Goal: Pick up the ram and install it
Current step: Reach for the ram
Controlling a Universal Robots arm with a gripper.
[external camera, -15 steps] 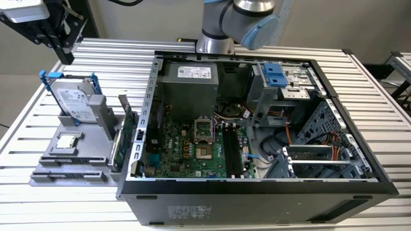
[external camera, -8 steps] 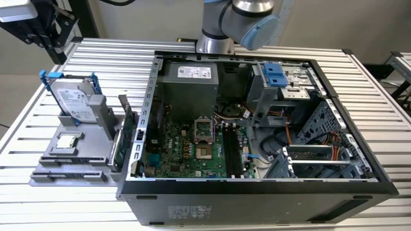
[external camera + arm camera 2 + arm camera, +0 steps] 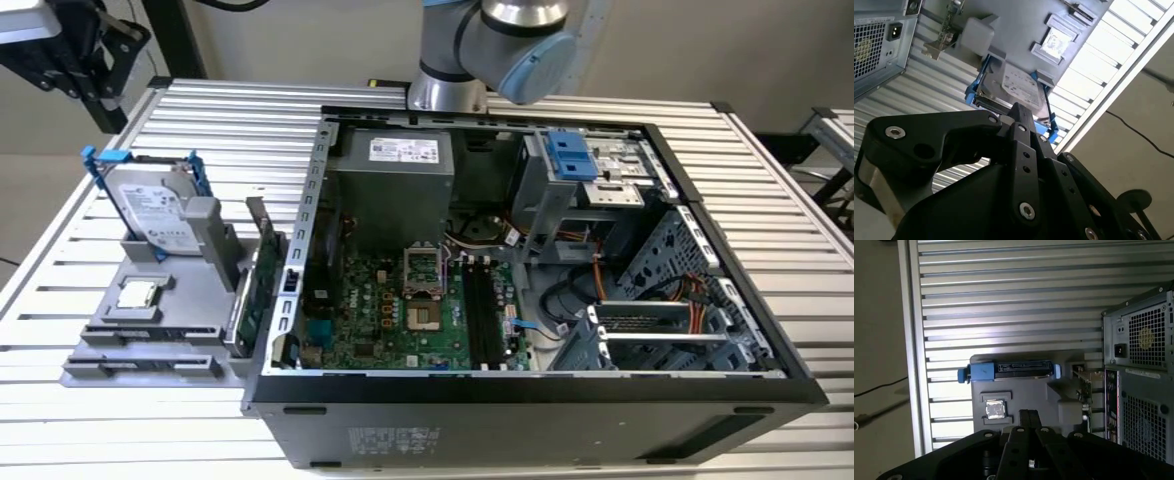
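My gripper hangs high above the table's far corner on the exterior view's left, well away from the open computer case. In both wrist views its black fingers meet with nothing between them. Below it is a grey parts holder. A thin dark strip in a long slot at the holder's front edge looks like the ram, but I cannot tell it surely from the green card beside it. Long black memory slots run along the motherboard inside the case.
The holder also carries a silver hard drive in a blue frame and a small square chip. The slatted metal table has bare strips around the case. The arm's base stands behind the case.
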